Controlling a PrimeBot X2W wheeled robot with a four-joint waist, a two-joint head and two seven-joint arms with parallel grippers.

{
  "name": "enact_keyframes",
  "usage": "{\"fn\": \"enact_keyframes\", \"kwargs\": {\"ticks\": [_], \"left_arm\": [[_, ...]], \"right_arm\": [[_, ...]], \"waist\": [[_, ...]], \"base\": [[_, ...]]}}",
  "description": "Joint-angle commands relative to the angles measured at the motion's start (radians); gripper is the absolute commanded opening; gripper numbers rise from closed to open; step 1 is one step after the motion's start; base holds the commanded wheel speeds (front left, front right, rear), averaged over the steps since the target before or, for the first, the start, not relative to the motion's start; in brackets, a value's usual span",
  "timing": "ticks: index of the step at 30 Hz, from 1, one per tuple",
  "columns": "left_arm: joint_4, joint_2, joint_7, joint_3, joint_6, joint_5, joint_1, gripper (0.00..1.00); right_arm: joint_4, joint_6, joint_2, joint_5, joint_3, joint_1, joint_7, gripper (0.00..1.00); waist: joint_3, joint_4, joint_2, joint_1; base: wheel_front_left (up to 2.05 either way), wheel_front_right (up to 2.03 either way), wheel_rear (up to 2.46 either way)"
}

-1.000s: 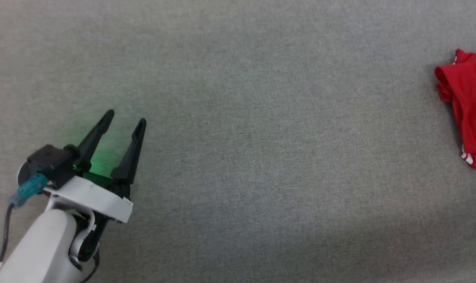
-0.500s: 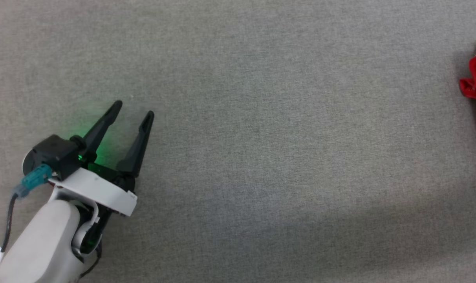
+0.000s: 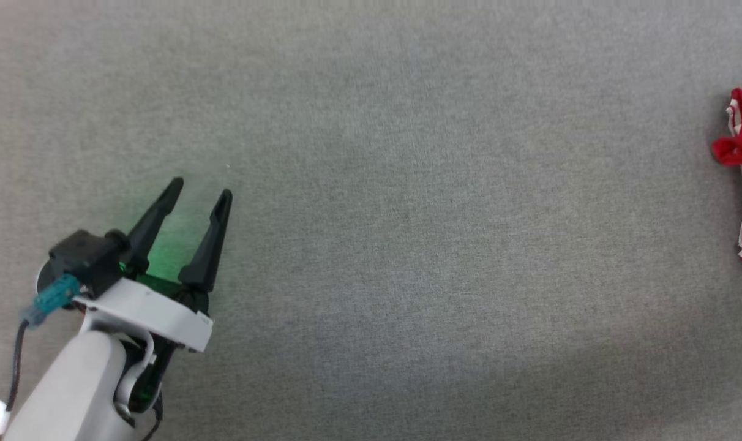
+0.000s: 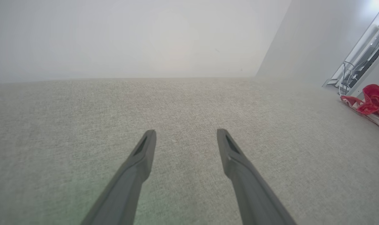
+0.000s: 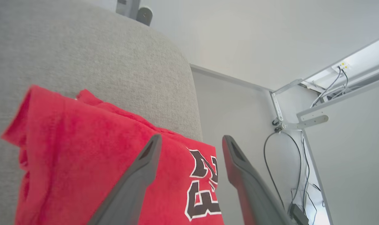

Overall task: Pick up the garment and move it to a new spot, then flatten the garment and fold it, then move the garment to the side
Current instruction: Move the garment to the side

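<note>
Both pairs of jaws wide apart, gripping nothing. Places left gripper (image 3: 201,188) at 8 o'clock over grey fabric surface (image 3: 408,214), red shirt (image 3: 733,150) bunched at 3 o'clock edge, right gripper (image 5: 192,138) poised over it.

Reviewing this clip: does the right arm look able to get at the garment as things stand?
Probably yes. The right gripper hangs just over the garment, jaws open, with nothing between them.

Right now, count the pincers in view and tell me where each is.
2. The left pincer hovers open over the gray surface, lower left in the head view; the right pincer is open over the garment.
</note>
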Motion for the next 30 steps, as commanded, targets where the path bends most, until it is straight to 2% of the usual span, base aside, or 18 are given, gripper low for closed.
{"fn": "enact_keyframes", "kwargs": {"ticks": [1, 10, 20, 27, 30], "left_arm": [[-0.001, -0.002, -0.001, 0.004, -0.002, 0.006, 0.012, 1.00], [0.004, -0.035, -0.001, 0.056, -0.002, 0.011, 0.096, 1.00], [0.018, -0.064, -0.001, 0.138, -0.002, 0.019, 0.237, 1.00], [0.019, -0.081, -0.001, 0.222, 0.000, 0.064, 0.341, 1.00], [0.010, -0.088, -0.001, 0.262, 0.004, 0.095, 0.381, 1.00]], "right_arm": [[-0.002, -0.002, 0.006, 0.003, 0.005, -0.010, -0.005, 1.00], [-0.003, -0.002, 0.062, 0.061, -0.005, 0.060, -0.136, 1.00], [-0.047, -0.002, 0.189, 0.075, 0.009, 0.232, -0.314, 1.00], [-0.142, -0.002, 0.263, 0.043, -0.033, 0.374, -0.350, 1.00], [-0.229, -0.002, 0.294, 0.016, -0.076, 0.443, -0.351, 1.00]], "waist": [[-0.027, 0.009, 0.0000, 0.0000], [-0.146, 0.047, 0.0000, 0.0000], [-0.306, 0.094, 0.0000, 0.0000], [-0.387, 0.123, 0.0000, 0.0000], [-0.409, 0.136, 0.0000, 0.0000]], "base": [[0.00, 0.00, 0.00], [0.00, 0.00, 0.00], [0.00, 0.00, 0.00], [0.00, 0.00, 0.00], [0.00, 0.00, 0.00]]}}
